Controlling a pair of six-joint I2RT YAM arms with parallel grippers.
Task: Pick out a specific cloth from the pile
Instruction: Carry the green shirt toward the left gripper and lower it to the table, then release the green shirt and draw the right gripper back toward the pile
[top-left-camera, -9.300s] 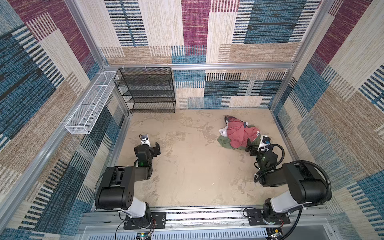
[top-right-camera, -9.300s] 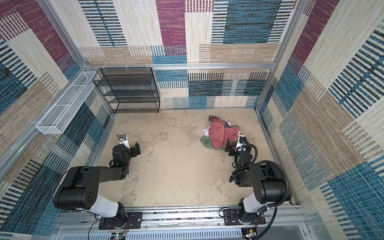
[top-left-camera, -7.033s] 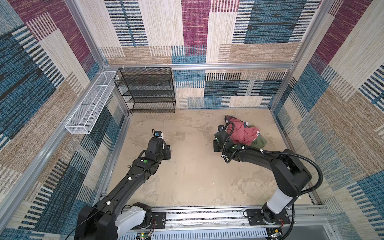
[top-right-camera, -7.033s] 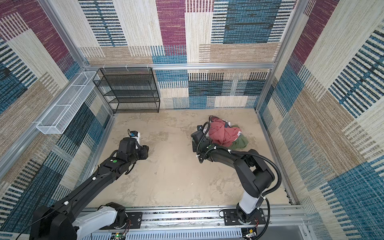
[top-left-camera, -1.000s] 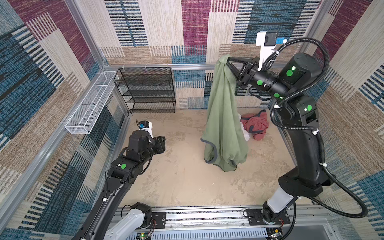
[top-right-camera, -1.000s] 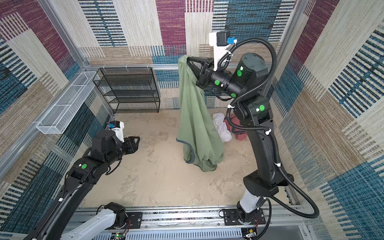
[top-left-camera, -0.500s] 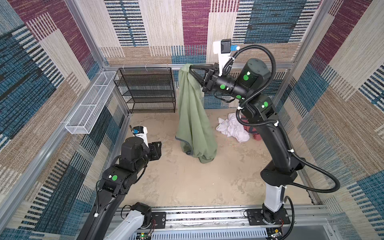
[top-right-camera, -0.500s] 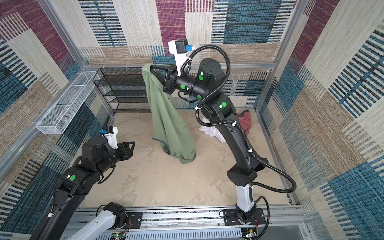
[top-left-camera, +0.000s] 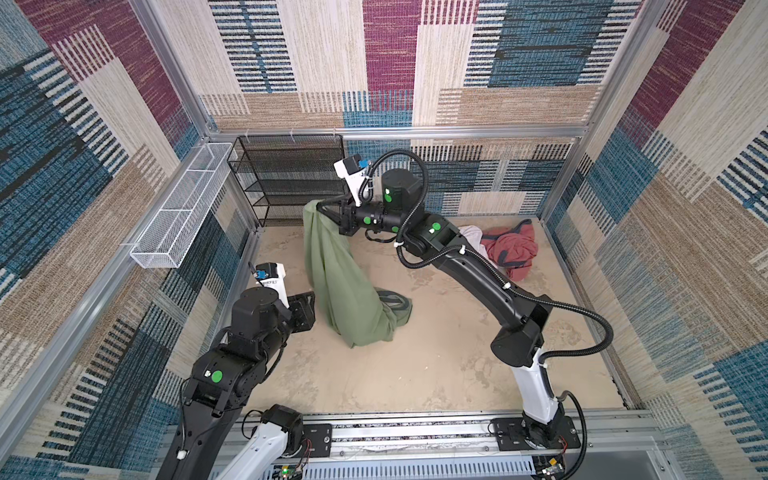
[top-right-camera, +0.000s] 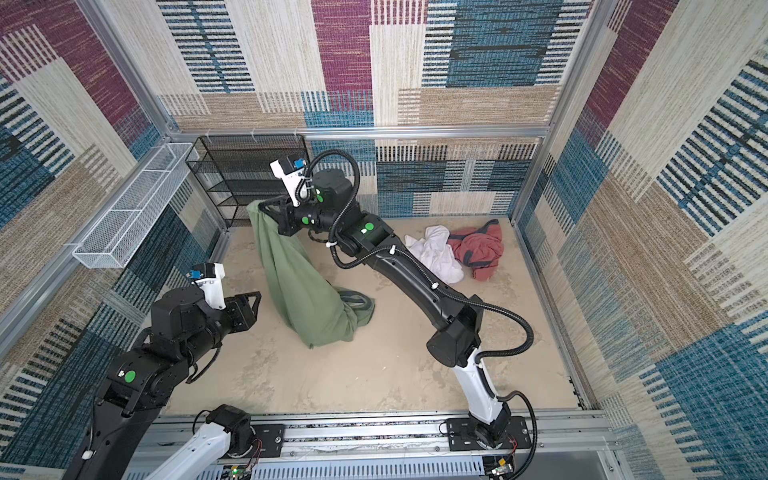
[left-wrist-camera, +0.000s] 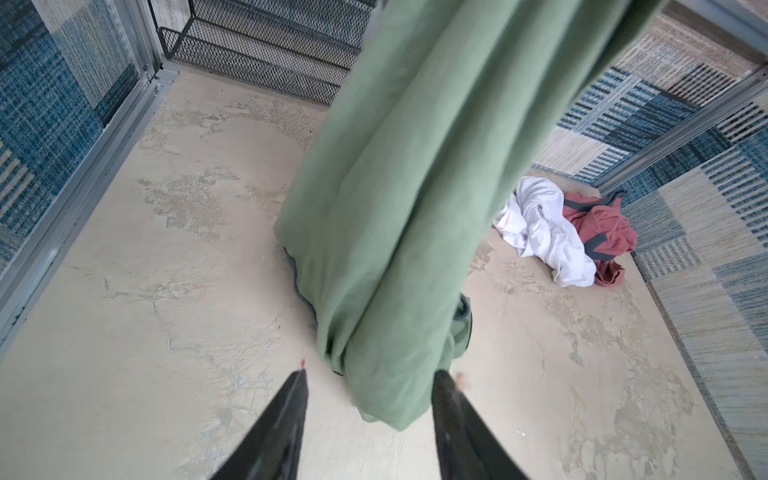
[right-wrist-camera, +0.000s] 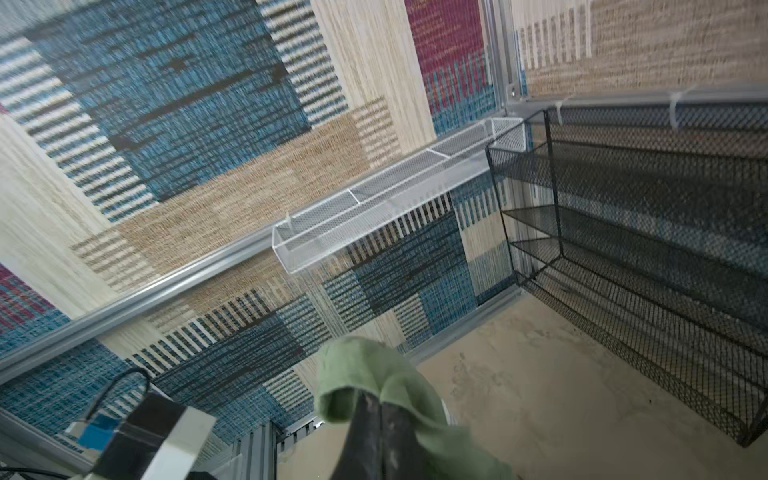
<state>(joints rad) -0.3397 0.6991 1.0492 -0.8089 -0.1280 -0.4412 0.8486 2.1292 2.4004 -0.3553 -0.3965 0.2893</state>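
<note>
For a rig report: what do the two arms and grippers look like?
The left arm and right arm are black with a white base link, round green dots and black cable loops. Each wrist bears a white camera block with a blue part. The left gripper and right gripper have slim black tapering fingers.

Seemingly three cloths: green cloth (top-left-camera: 345, 286), white cloth (top-right-camera: 436, 253), red cloth (top-right-camera: 478, 247); one rack (top-left-camera: 291, 178), one basket (top-left-camera: 178, 216).

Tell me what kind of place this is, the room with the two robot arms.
Probably a robot lab test cell, not a home: left arm and right arm bolted to a rail, an aluminium frame lined with patchwork carpet panels, and a pile of garments.
</note>
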